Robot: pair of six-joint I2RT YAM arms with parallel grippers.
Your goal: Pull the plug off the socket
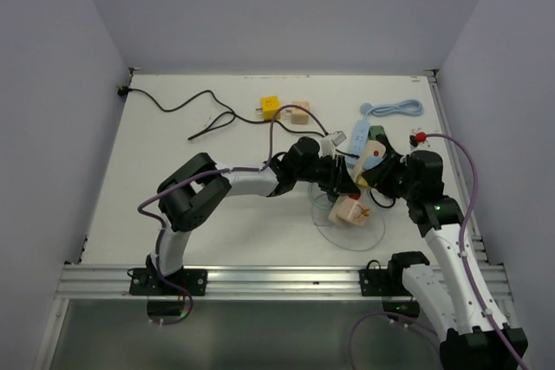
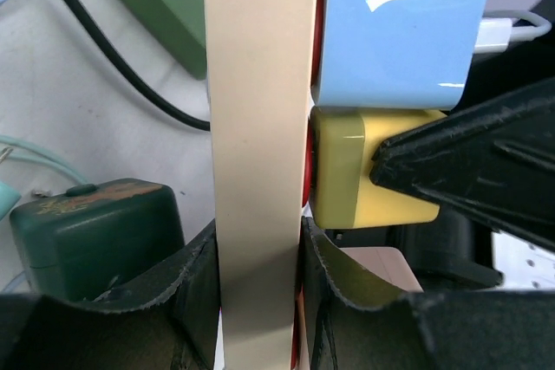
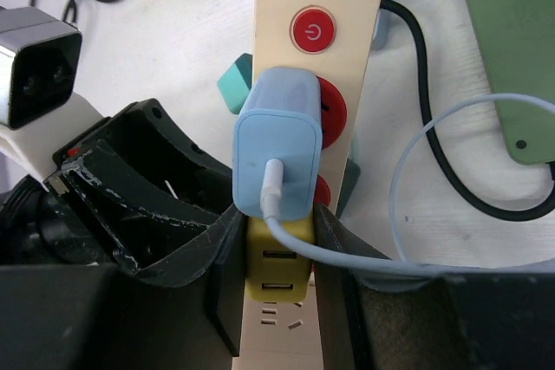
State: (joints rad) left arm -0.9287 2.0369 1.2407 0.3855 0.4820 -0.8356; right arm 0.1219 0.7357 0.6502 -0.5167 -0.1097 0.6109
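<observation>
White tabletop (image 1: 156, 145) below; left gripper (image 2: 260, 279) clenches a long cream plastic power strip (image 2: 260, 84), right gripper (image 3: 277, 253) grasps its yellow cube plug (image 3: 276, 288).

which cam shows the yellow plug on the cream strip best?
Right wrist: the yellow plug faces the camera, clamped by the right end effector. Left wrist shows only its side, seated on the cream strip. Top external: can't make it out among the arms.
</observation>
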